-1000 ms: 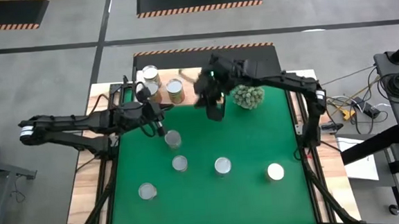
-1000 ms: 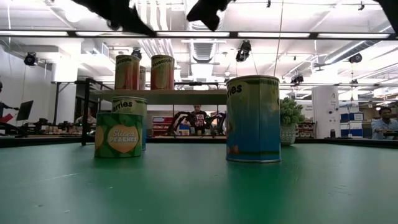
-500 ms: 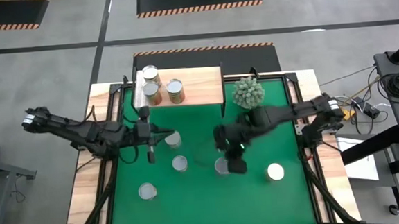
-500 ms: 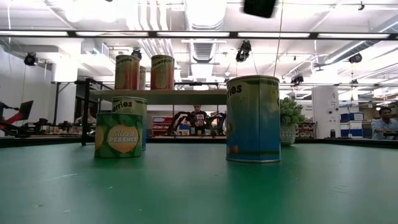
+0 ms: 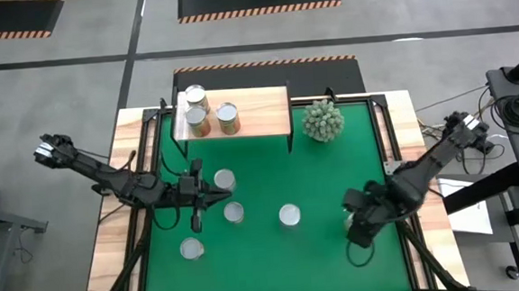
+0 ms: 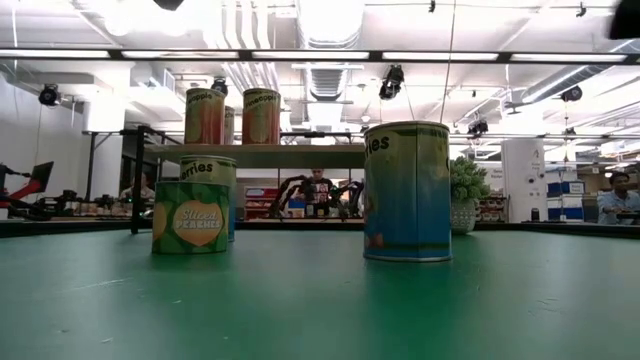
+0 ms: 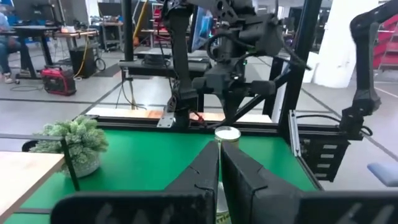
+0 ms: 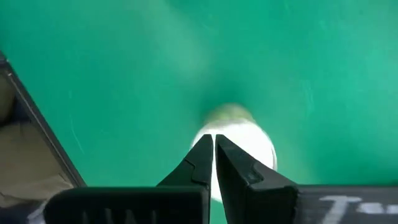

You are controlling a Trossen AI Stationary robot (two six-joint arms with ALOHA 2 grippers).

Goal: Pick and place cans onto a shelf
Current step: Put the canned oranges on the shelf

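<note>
Three cans (image 5: 197, 120) stand on the wooden shelf (image 5: 258, 114) at the table's far edge. Several more cans stand upright on the green mat: (image 5: 225, 179), (image 5: 234, 212), (image 5: 289, 216), (image 5: 192, 249). My left gripper (image 5: 216, 196) is shut and empty; it points toward the table's right edge, between two of the left cans. My right gripper (image 5: 362, 229) is shut and points down over the silver top of a can (image 8: 249, 146) at the near right, well above it.
A spiky green plant (image 5: 321, 121) stands to the right of the shelf. The mat's nearest strip is bare. In the low view a blue can (image 6: 405, 190) and a green can (image 6: 190, 215) stand in front of the shelf.
My right gripper has gone from the shelf's front edge toward the table's near right and now hangs over the near-right can. My left gripper has drawn back a little toward the near edge, away from the can it stood beside. No can has moved.
</note>
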